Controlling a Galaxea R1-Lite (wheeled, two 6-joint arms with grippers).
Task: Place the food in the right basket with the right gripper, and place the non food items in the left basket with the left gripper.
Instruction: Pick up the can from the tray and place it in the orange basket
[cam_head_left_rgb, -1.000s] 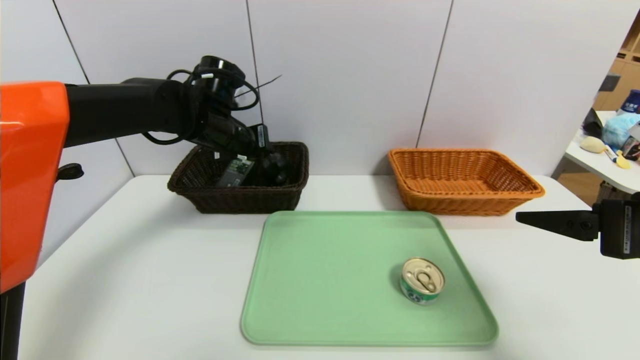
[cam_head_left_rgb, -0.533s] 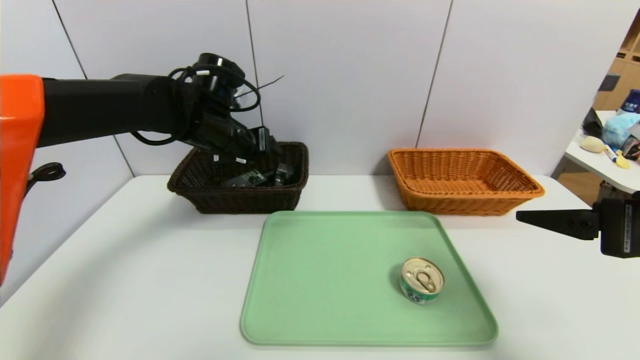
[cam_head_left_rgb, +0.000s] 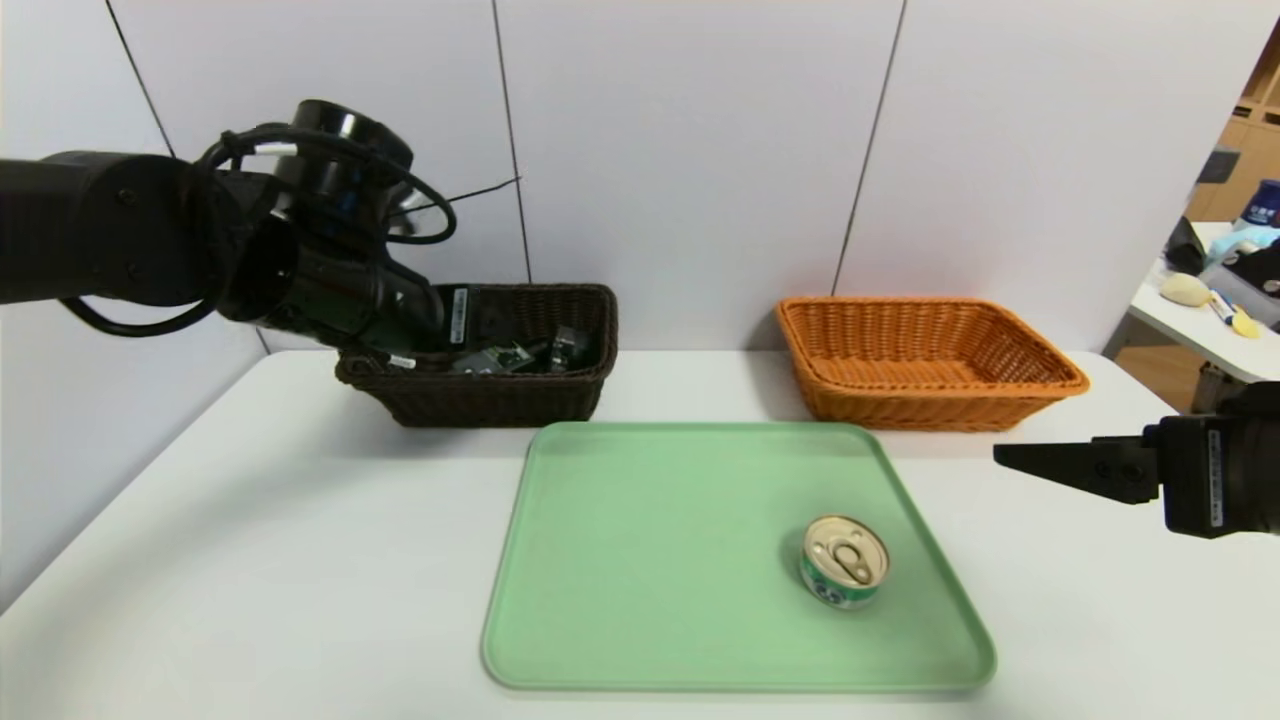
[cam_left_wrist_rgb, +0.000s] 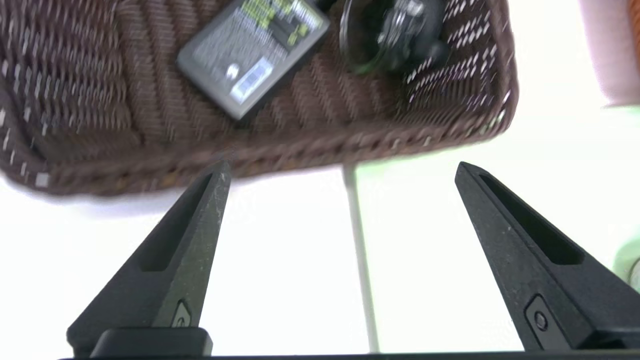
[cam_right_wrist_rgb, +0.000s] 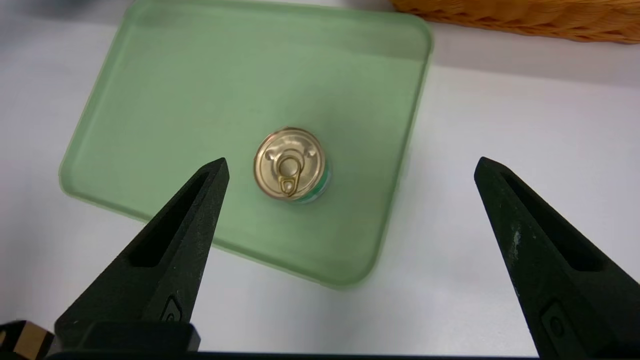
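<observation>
The can (cam_right_wrist_rgb: 290, 164) stands upright on the tray (cam_right_wrist_rgb: 150, 100), ahead of and below the right gripper (cam_right_wrist_rgb: 350, 167) – fingers spread wide, empty – while the left gripper (cam_left_wrist_rgb: 340, 170), also released, hangs by the left basket (cam_head_left_rgb: 480, 395).

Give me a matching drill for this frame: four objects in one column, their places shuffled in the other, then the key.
Things:
1. can
2. black bottle
3. orange basket
4. right hand

Places:
A. lying in the brown basket
B. hanging open above the table, to the right of the tray
C. standing on the green tray
D. on the table behind the tray, nothing in it

Pairs: 1-C, 2-A, 3-D, 4-B
</observation>
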